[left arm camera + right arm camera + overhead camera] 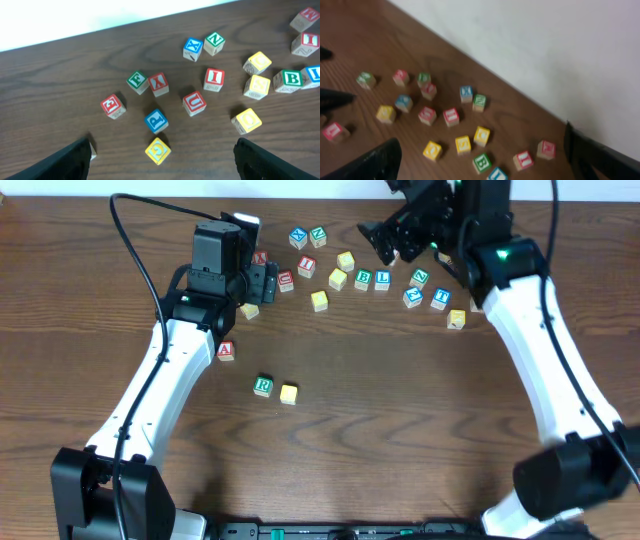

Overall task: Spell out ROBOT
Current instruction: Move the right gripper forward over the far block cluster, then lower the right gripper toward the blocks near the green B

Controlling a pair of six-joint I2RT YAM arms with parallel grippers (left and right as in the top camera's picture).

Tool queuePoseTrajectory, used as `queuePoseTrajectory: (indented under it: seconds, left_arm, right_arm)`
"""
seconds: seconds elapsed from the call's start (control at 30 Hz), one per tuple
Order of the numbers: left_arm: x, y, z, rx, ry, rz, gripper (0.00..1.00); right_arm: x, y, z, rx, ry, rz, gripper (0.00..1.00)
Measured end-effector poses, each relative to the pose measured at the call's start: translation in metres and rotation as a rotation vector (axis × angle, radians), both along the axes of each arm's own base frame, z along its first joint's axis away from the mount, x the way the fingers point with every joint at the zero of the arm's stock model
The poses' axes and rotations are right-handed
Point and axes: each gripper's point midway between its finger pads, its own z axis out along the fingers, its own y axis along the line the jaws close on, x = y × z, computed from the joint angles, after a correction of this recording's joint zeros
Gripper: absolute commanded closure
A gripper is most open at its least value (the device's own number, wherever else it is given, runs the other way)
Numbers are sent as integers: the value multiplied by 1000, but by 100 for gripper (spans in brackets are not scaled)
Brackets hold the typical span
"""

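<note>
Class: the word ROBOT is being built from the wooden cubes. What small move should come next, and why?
Probably swing the right arm so its open jaws hover over the green-framed wooden B cube. The green-framed R cube and a yellow-faced cube already sit side by side, so B comes next, nearest that arm.

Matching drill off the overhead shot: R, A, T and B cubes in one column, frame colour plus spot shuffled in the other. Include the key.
Things:
1. R cube
2. A cube
3. T cube
4. B cube

Colour and place:
a. red frame, alone beside the left arm
b. blue frame, in the far scatter, near the right arm
c. green frame, beside a yellow cube, apart from the scatter
d. green frame, in the far scatter, next to the L cube

Pairs: 1-c, 2-a, 3-b, 4-d
</note>
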Motion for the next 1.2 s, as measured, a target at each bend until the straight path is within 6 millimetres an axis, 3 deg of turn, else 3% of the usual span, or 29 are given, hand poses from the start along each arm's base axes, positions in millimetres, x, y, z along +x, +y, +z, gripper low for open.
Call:
queuePoseTrajectory:
  seconds: [0.2,0.33,0.5,0.63,0.97,1.2]
  left_arm:
    - [-2,0,-3,3,13,-1,10]
    - [-3,1,-3,10,16,-4,10]
    - [-1,11,-4,17,18,11,10]
    - [0,22,-4,18,19,35,10]
    - [1,28,-4,18,19,48,10]
    - [1,29,-4,18,19,49,10]
  right_arm:
    - [10,16,-49,-47,147,22,1]
    - [7,34,-66,-64,185,56,1]
    - [2,57,-59,-70,141,113,1]
    - [2,63,-54,-68,118,128,1]
    - [18,48,-53,-70,120,-23,1]
    - [19,41,-58,-78,145,-70,1]
